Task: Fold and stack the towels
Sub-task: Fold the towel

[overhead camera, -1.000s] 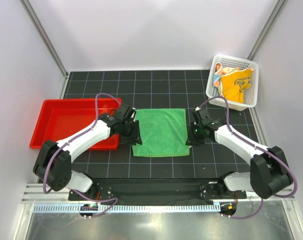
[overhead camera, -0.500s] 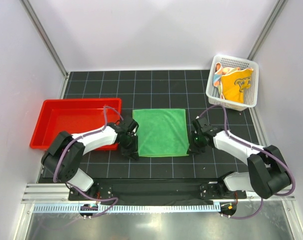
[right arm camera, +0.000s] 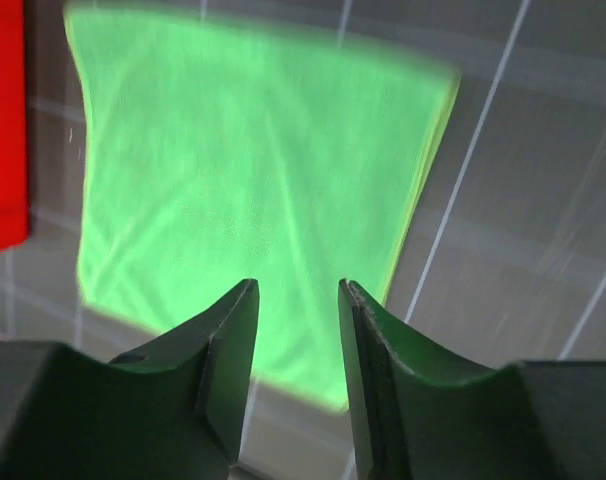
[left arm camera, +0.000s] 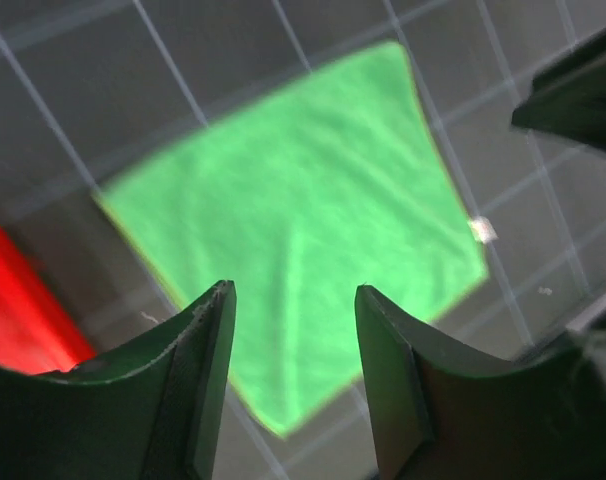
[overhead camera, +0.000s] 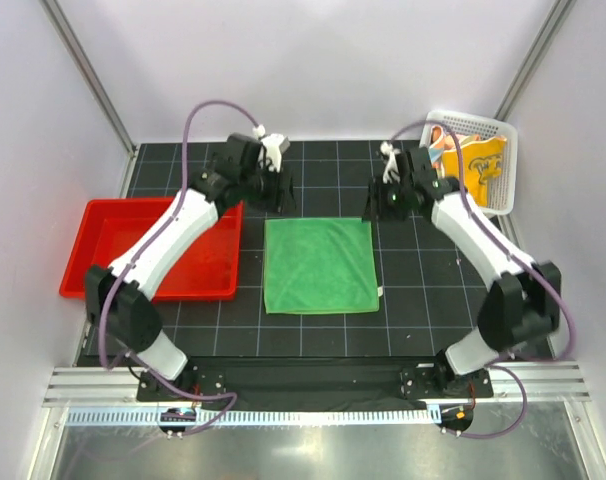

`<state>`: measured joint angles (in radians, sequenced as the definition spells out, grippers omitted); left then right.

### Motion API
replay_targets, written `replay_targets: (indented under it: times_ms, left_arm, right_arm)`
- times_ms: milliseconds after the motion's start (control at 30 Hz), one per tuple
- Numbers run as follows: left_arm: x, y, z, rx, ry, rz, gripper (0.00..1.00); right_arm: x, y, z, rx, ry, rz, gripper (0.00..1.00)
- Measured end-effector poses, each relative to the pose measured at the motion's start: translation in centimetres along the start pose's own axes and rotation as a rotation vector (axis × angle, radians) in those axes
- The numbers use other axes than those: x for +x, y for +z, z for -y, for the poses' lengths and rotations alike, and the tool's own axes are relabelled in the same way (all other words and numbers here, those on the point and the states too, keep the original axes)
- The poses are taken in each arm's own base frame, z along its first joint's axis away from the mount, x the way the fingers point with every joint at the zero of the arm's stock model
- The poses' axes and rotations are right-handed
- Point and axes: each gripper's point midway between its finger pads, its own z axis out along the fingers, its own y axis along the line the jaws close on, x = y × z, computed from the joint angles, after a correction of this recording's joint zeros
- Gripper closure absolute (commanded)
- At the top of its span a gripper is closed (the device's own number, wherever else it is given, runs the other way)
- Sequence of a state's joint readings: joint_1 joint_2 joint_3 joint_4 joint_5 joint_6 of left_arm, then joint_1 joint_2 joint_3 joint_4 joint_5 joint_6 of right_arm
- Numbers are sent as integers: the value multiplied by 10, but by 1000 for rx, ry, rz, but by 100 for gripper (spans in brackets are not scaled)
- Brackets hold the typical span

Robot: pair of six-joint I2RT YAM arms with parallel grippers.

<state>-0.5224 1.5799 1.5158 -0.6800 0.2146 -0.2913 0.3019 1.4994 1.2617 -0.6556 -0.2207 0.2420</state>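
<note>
Empty and apart, the left fingers [left arm camera: 205,372] and right fingers [right arm camera: 229,352] hang past the far corners of the green towel [overhead camera: 319,266]; pinching one layer could unfold it.

Both the left arm [overhead camera: 170,235] and right arm [overhead camera: 478,245] wear smooth white shells on their long links, with chunky black housings at the joints [overhead camera: 118,315]. A thin purple cable [overhead camera: 188,135] trails along each one. The left gripper [left arm camera: 293,300] and right gripper [right arm camera: 298,290] carry dark, matte fingers [left arm camera: 198,390], broad at the root and narrowing to blunt tips.
</note>
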Motion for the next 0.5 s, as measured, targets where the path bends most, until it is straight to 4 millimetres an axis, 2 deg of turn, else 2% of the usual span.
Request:
replay_targets:
  times_ms: [67, 133, 200, 300, 367, 433, 500]
  left_arm:
    - [-21, 10, -17, -9, 62, 11, 44]
    - [-28, 27, -39, -35, 89, -25, 45]
    - [-29, 52, -62, -55, 111, -82, 45]
    - [-11, 88, -92, -69, 129, -182, 46]
    - [8, 105, -108, -75, 141, -258, 46]
    - [25, 115, -116, -71, 160, -319, 46]
    - [33, 118, -118, -60, 191, -355, 47]
  right_arm:
    - [-32, 14, 4, 1, -82, 13, 43]
    - [-41, 29, 11, 2, -144, -13, 41]
    - [-40, 44, 18, 4, -190, -54, 41]
    - [-35, 67, 29, 3, -245, -117, 43]
    - [-33, 78, 35, -11, -271, -156, 49]
    - [-38, 90, 41, -24, -288, -178, 53]
    - [-43, 101, 50, -31, -311, -192, 56]
